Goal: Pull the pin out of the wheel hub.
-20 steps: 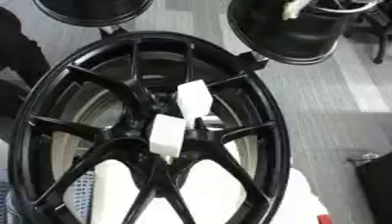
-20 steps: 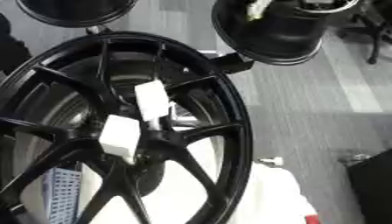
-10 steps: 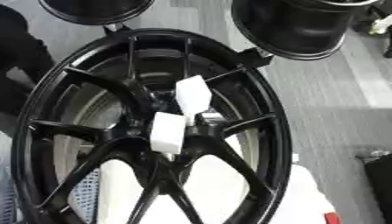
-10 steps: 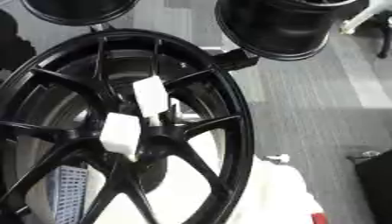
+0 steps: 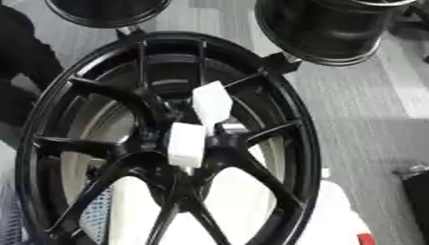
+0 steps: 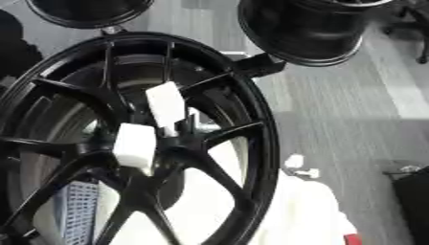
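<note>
I am looking down at the black multi-spoke alloy wheel (image 5: 167, 143). Two white block-shaped pins (image 5: 186, 145) are sitting at its hub, possibly plugged into bolt holes. Beyond, another black wheel (image 5: 327, 28) is standing. Neither hand is showing.

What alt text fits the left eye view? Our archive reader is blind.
A large black spoked wheel fills the view, with two white blocks at its hub. Two more black wheels sit beyond on grey floor. No robot hand shows.

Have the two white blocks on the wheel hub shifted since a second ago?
No. Both white blocks sit at the same spot against the black wheel's spokes; the wheel itself has turned slightly.
</note>
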{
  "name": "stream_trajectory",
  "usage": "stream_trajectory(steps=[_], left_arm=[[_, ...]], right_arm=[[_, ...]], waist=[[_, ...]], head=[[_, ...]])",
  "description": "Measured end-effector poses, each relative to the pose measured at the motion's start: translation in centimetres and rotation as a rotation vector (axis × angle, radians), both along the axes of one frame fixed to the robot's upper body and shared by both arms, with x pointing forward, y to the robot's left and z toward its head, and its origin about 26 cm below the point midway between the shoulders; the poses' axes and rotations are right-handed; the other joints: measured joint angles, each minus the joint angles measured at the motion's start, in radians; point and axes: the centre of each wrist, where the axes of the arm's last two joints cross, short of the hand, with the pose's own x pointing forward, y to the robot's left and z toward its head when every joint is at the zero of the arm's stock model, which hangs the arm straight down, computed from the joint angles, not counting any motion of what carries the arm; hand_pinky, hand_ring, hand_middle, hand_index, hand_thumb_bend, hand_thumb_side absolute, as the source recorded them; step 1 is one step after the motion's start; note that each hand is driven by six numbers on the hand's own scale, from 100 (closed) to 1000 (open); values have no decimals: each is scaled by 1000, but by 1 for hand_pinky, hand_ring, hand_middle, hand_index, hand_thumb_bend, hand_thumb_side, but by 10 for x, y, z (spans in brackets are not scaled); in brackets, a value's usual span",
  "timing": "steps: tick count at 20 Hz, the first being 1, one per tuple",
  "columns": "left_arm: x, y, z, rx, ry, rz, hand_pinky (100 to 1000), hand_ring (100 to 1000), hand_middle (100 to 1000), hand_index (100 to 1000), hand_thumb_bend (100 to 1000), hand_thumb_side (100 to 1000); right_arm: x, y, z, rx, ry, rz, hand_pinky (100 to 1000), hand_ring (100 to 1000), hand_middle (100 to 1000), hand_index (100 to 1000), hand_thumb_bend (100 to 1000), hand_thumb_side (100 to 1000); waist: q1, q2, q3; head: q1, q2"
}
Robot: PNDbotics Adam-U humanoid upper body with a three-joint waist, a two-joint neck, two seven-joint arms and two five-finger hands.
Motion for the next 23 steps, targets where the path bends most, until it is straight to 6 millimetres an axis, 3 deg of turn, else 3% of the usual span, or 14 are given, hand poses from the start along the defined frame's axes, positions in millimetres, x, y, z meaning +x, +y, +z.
stream_trajectory(steps=[5, 10, 23], left_arm=[[0, 0, 0, 0, 0, 0, 776, 733, 708, 800, 535, 336], [0, 0, 0, 0, -1, 1, 776, 733, 708, 799, 535, 335], [0, -1, 0, -7, -3, -2, 775, 732, 709, 799, 536, 335]], right_arm=[[0, -1, 3, 19, -60, -26, 899, 852, 776, 810, 158, 196], [0, 9, 12, 52, -173, -15, 889, 814, 733, 778, 100, 334], [-13, 90, 41, -1, -318, 210, 865, 763, 669, 750, 100, 297]], waist=[[0, -4, 4], [1, -5, 10], [21, -5, 24]], head=[[0, 0], [-1, 0], [-6, 0]])
